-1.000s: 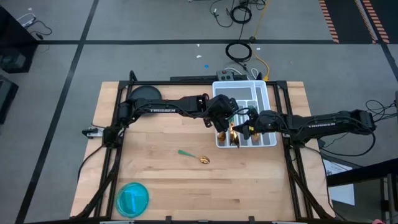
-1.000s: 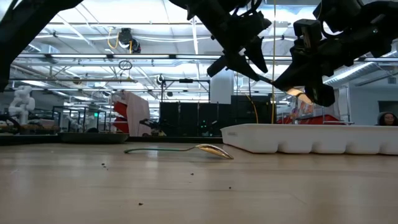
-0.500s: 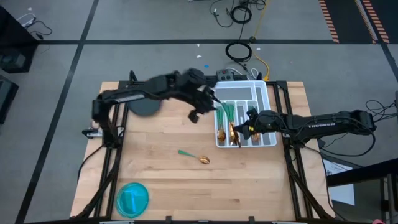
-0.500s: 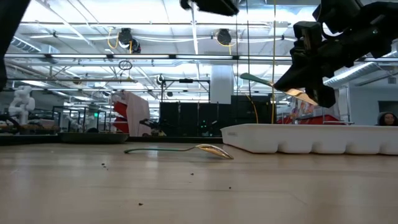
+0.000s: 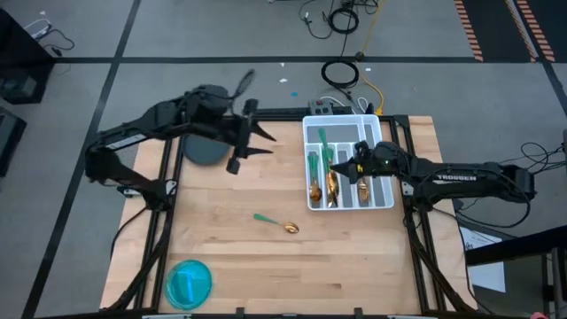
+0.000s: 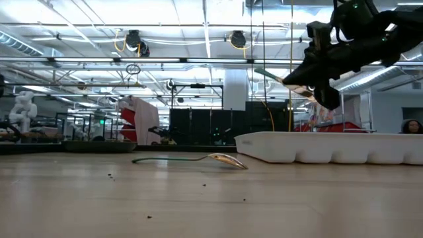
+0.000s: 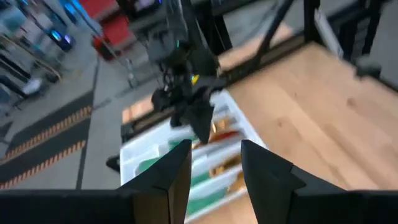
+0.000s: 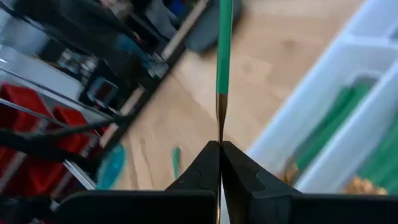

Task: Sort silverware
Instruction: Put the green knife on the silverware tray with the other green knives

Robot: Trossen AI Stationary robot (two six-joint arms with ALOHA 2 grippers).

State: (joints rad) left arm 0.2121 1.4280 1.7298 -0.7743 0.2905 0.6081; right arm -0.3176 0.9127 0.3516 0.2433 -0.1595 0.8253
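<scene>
— Holding what? Right gripper (image 5: 358,157) clamped shut on teal-handled utensil (image 8: 224,43), raised above white tray (image 5: 383,135), presumably for slotting.
— Left gripper (image 5: 257,142)? Half-open, empty, far-left; spoon (image 5: 276,221) still unsorted, mid-table.

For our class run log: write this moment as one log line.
right claw: shut on utensil, above tray | left claw: open, empty, off tray | spoon: loose on table
</scene>
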